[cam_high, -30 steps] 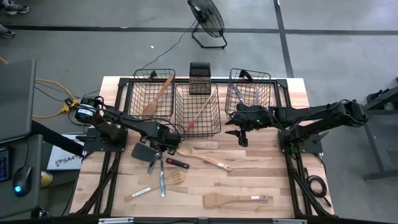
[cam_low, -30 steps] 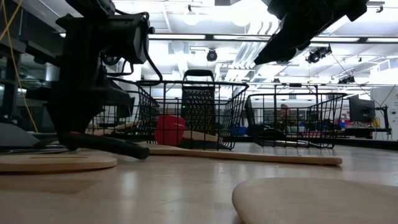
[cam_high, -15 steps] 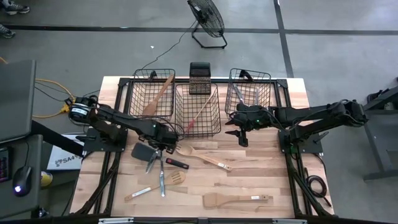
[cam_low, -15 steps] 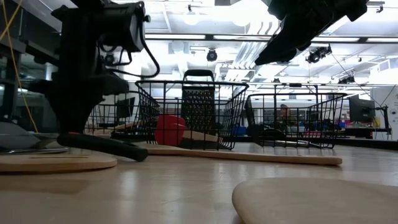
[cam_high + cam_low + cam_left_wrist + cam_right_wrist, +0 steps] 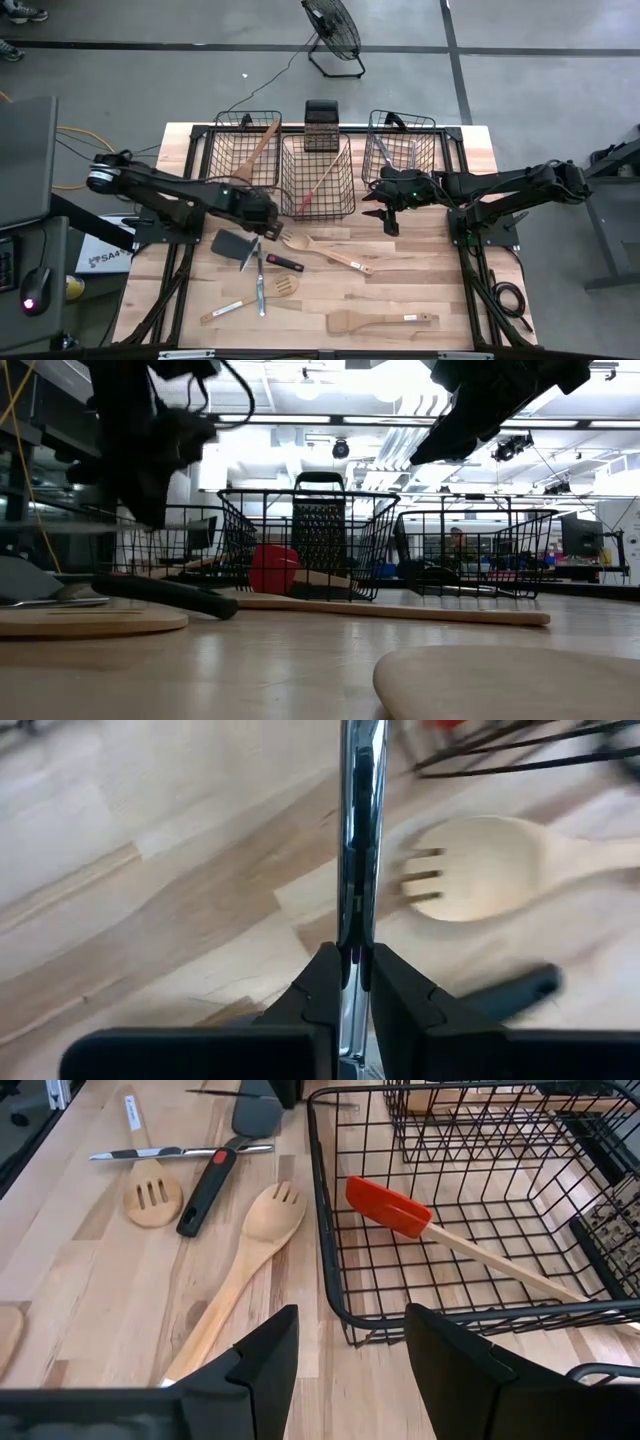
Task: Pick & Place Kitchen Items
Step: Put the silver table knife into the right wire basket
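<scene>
- Currently the left gripper [image 5: 348, 982] is clamped on a silver metal utensil [image 5: 358, 840], its fingers [image 5: 322, 982] pinching the thin shaft above the surface [image 5: 420, 270], just in front of the middle basket [image 5: 318, 178].
- Below it lies a slotted wooden fork-spoon [image 5: 485, 868] with a black-handled tool [image 5: 510, 990] beside it.
- From above, a black spatula [image 5: 234, 245] lies near that gripper, with a small slotted wooden spatula [image 5: 282, 288] and a larger wooden spatula [image 5: 380, 322] farther toward the front edge.
- A red spatula [image 5: 390, 1208] with a wooden handle rests inside the middle basket; a wooden spoon [image 5: 256, 152] leans in the left basket [image 5: 243, 150].
- Meanwhile the right gripper [image 5: 350, 1350] hovers in front of the right basket [image 5: 400, 145], fingers parted about halfway and holding nothing.
</scene>
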`<move>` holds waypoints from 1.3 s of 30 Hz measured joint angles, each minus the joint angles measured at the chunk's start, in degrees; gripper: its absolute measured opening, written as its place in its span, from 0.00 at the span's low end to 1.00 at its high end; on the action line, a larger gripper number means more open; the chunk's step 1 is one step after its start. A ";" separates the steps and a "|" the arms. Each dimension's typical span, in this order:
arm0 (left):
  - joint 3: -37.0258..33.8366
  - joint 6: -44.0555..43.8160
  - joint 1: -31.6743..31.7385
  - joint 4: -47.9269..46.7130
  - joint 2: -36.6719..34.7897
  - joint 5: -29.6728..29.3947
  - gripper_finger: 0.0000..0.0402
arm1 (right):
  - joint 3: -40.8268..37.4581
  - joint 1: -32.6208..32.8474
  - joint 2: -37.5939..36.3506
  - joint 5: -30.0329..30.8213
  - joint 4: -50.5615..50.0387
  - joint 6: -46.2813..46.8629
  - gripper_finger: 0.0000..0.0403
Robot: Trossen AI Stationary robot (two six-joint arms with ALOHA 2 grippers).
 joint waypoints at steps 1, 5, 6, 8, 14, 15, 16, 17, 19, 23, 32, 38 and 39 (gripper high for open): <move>0.00 0.81 0.00 0.81 -0.85 -0.14 0.07 | -0.02 0.00 -0.02 0.02 0.00 0.00 0.44; 0.02 3.03 0.00 2.42 -4.02 -1.16 0.07 | 0.00 0.00 -0.01 0.02 0.00 0.03 0.44; 0.04 3.23 0.00 2.57 -4.73 -1.39 0.07 | 0.00 0.00 0.00 0.02 -0.01 0.09 0.44; 0.04 3.28 0.00 1.75 -5.95 -1.74 0.07 | 0.00 0.02 0.00 0.02 -0.05 0.15 0.44; 0.07 3.22 0.00 -0.11 -8.63 -2.61 0.07 | -0.01 0.01 0.00 0.00 -0.56 0.44 0.44; 0.07 3.20 0.00 -0.67 -8.91 -2.68 0.07 | -0.01 0.01 -0.02 0.00 -0.59 0.45 0.44; 0.07 3.22 0.00 -1.17 -9.11 -2.83 0.07 | -0.02 0.00 0.00 0.00 -0.56 0.53 0.44; 0.07 3.31 0.00 -1.13 -9.22 -3.06 0.07 | -0.02 0.00 0.00 0.00 -0.55 0.61 0.44; 0.07 4.08 0.00 -0.73 -9.74 -3.47 0.07 | -0.01 0.01 0.00 0.00 -0.48 0.61 0.44; 0.09 6.47 0.00 2.30 -10.37 -4.61 0.07 | -0.01 0.01 0.00 0.00 -0.33 0.63 0.44; 0.09 15.34 0.00 13.82 -10.63 -6.53 0.07 | -0.01 0.00 0.00 -0.07 0.20 0.63 0.44; 0.09 19.35 0.00 20.04 -10.61 -6.53 0.07 | -0.02 0.02 -0.02 -0.37 0.20 0.63 0.44; 0.09 20.25 0.00 21.34 -10.61 -6.53 0.07 | -0.02 0.01 -0.01 -0.37 0.20 0.63 0.44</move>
